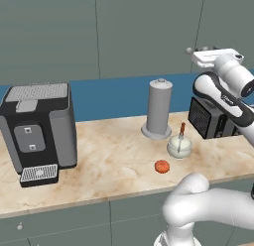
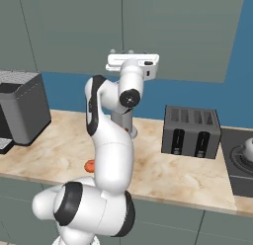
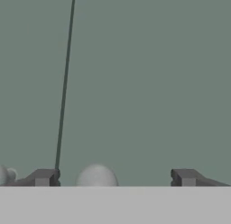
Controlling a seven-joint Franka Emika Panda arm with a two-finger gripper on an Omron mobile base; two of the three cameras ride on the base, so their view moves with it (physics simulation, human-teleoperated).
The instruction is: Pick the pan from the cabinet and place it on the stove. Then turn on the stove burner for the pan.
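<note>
- I read this as the opening step: getting the grey-green wall cabinet (image 3: 149,83) with its flat-panel doors open. The doors are shut, so the pan, if it is inside, is hidden behind them; I can't see it from here.
- My two-finger gripper (image 3: 113,178) is raised to the cabinet's lower edge, and its jaws stand wide apart, holding nothing.
- In the hand view a small round pale door knob (image 3: 96,177) sits between the two dark fingertips (image 3: 43,177), closer to the one beside the door seam. A second knob (image 3: 5,175) peeks in beyond that seam.
- My judgement for the next move: ease forward until the knob is well between the pads, close on it, then pull along the door's arc.
- The black cooktop (image 2: 239,162) is at the far edge of the right base view, past the dark grey four-slot toaster (image 2: 191,132), so the base will likely need to drive that way later.
- Writing: there is a faint mark on the arm's link in the left base view, too small to read. No other labels are legible.
</note>
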